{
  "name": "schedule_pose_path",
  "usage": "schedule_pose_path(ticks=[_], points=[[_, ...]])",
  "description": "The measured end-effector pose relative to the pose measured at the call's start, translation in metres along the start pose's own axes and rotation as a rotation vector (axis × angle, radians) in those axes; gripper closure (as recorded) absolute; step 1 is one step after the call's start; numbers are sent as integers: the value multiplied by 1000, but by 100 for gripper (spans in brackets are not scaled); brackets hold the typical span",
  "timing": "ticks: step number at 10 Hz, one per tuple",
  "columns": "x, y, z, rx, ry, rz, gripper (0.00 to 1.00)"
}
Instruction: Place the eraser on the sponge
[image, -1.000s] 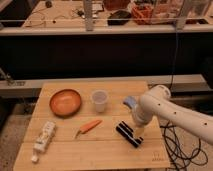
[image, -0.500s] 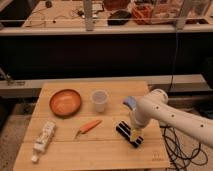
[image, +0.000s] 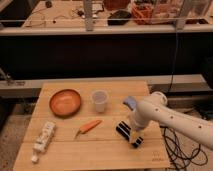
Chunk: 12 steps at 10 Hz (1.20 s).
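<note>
1. gripper (image: 133, 128) has come down a little since the earlier frame, still hovering above the eraser (image: 122, 130); the arm (image: 172, 119) has sunk lower over the right side of the table (image: 100, 152)
2. eraser hasn't shifted: same spot, same diagonal lie, lower right of the frame
3. sponge (image: 128, 102), cup (image: 100, 100), bowl (image: 65, 102), carrot-like thing (image: 89, 126) and white tube (image: 44, 137) all sit where they were
4. eraser lies flat on the table, not on the sponge; the two are near each other but apart
5. sponge sits just above the eraser in the frame, right of the cup, and the arm hides part of it
6. jaws are spread wide and hold nothing; can't tell if they touch the eraser
7. step in hand, my read: the reach to grasp the eraser, gripper low over its middle
8. next move calls for going lower, then closing across the eraser's narrow width, not its length, since it lies at an angle
9. after that a lift and a short carry up-frame to the sponge
10. sponge is small and soft, so the eraser wants setting down centred or it may tip off
</note>
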Motion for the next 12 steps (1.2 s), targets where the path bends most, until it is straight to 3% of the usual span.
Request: schedule_pose_path(ticks=[12], points=[[2, -6, 20, -24, -28, 80, 20]])
